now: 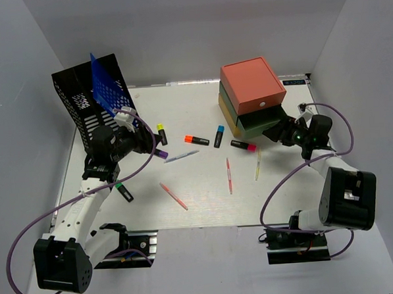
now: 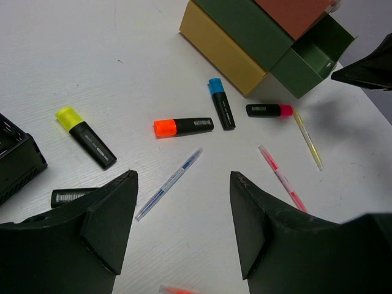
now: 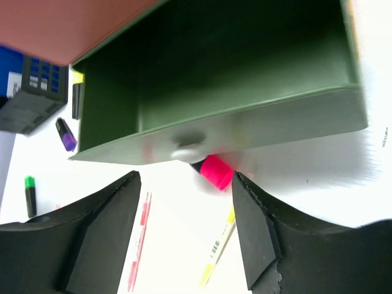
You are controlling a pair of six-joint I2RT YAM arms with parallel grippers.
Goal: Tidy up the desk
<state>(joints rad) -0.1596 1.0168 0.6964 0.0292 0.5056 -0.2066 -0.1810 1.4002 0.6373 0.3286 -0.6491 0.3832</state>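
Counter (image 1: 194, 107), white and matte, lies flat between the two arm bases and the back wall, strewn with markers and pens. It looks like a rigid, fixed slab, far too big to lift. The only things to take hold of are the clutter on it, and the matte face should keep small items from skating away under a pinch.

A black rack (image 1: 82, 103) holding a blue folder (image 1: 108, 89) stands at the far left corner. A drawer box (image 1: 252, 85) sits at the far right, its green drawer (image 1: 261, 122) pulled open with no contents showing.

Left fingers (image 1: 146, 146) hover spread and empty, just beside a purple marker (image 1: 160, 153) and facing a blue pen (image 1: 181, 156). Right fingers (image 1: 273, 135) stand parted in front of the drawer's knob (image 3: 187, 151), grasping nothing.

A yellow marker (image 1: 161, 132), an orange marker (image 1: 196, 140) and a blue marker (image 1: 219, 136) lie mid-counter. A pink marker (image 1: 243, 145) rests partly under the drawer front, and a green marker (image 1: 124, 191) lies near the left arm.

The markers appear light, hard and stubby, best taken across the middle of the barrel. The thin pink pens (image 1: 229, 175) and yellow pen (image 1: 257, 165) lie flat, would likely roll, and call for a low, square pinch across the shaft.
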